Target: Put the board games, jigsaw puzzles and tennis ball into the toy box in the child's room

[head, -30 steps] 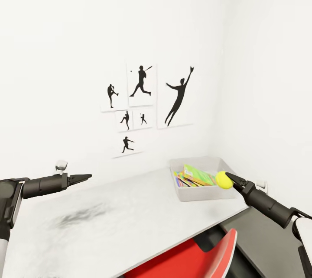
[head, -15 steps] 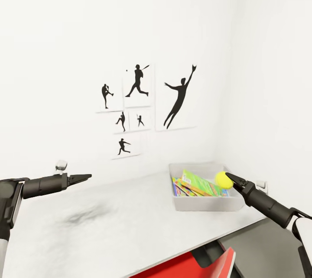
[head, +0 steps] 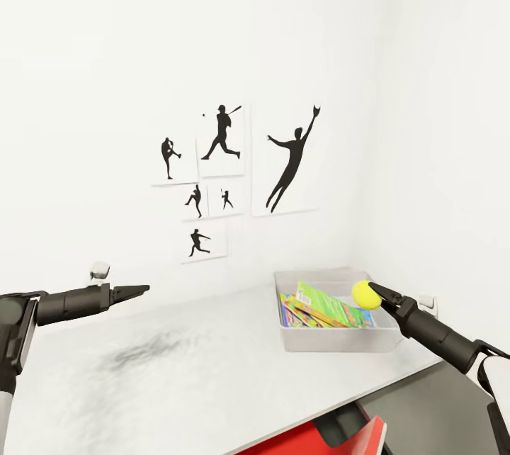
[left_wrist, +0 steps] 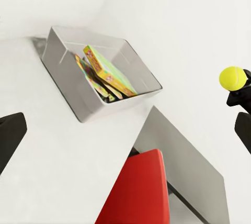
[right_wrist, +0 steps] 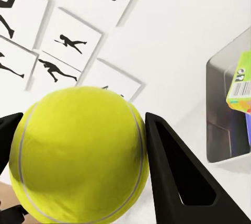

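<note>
1. At the far right corner of the table (head: pixel 212 377), the toy box (head: pixel 336 338) stands near the wall, open-topped and light grey.
2. Inside it, several flat, brightly printed items lean stacked at a tilt; a yellow-green printed box (head: pixel 327 302) lies uppermost, with more coloured edges beneath. How many games and puzzles are in there cannot be counted from these views.
3. The right pincer (head: pixel 373 290) is pinching the tennis ball (head: pixel 365 294); the right wrist view shows the ball (right_wrist: pixel 78 153) wedged between both dark fingers (right_wrist: pixel 172 171).
4. In the head view the ball hangs above the box's right end, about level with or just over its rim, apart from the contents. Whether it is truly over the opening or a little short of it is hard to judge.
5. The left pincer (head: pixel 138 290) is held out over the table's left part, well apart from the box, carrying nothing; its fingers are spread wide open.
6. The rest of the tabletop looks bare of toys, so my judgement is that the ball is the last table item, and perhaps the last item overall.
7. What seems left: bring the ball squarely over the opening and release it.
8. A red chair (head: pixel 312 437) sits tucked below the table's near edge.
</note>
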